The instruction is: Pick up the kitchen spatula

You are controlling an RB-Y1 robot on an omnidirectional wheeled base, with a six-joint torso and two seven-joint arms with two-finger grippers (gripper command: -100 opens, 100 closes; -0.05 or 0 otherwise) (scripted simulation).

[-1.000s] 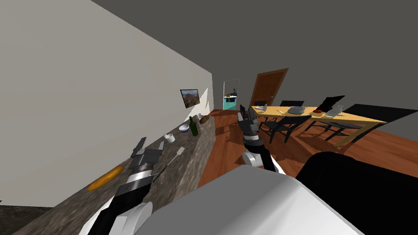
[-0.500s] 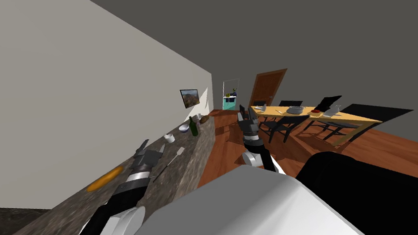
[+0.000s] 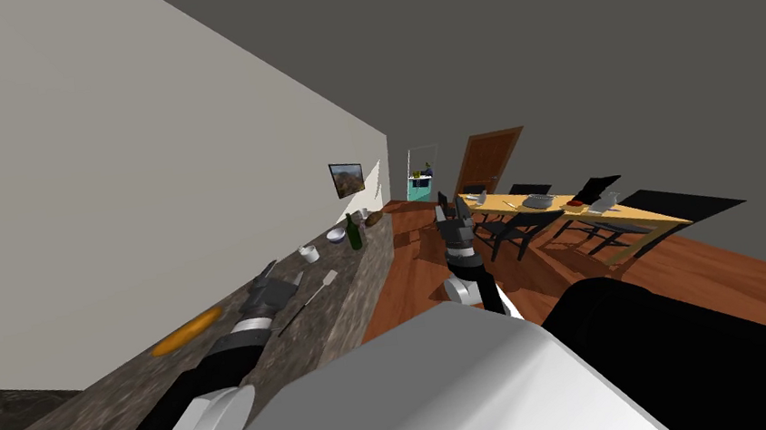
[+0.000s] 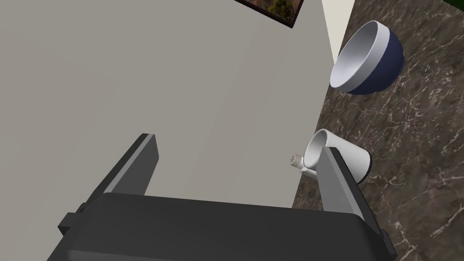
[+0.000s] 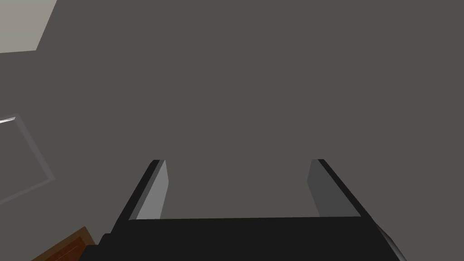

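The spatula (image 3: 312,292) lies on the dark marble counter (image 3: 77,419), with a thin dark handle and a small white blade pointing away from me. My left gripper (image 3: 281,273) hovers over the counter just left of the handle, open and empty. In the left wrist view the left gripper (image 4: 240,154) faces the pale wall, with a white cup (image 4: 349,158) beyond one finger. My right gripper (image 3: 451,206) is raised over the wooden floor to the right of the counter; the right wrist view also shows the right gripper (image 5: 238,181) open and empty.
Further along the counter stand the white cup (image 3: 309,253), a blue-and-white bowl (image 3: 336,233) (image 4: 367,59) and a dark green bottle (image 3: 355,229). A flat orange thing (image 3: 190,330) lies left of my left forearm. A set wooden table (image 3: 646,214) with dark chairs stands at the right.
My left arm has reached a little further along the counter and sunk lower, bringing its gripper slightly nearer the spatula. The spatula has not moved.
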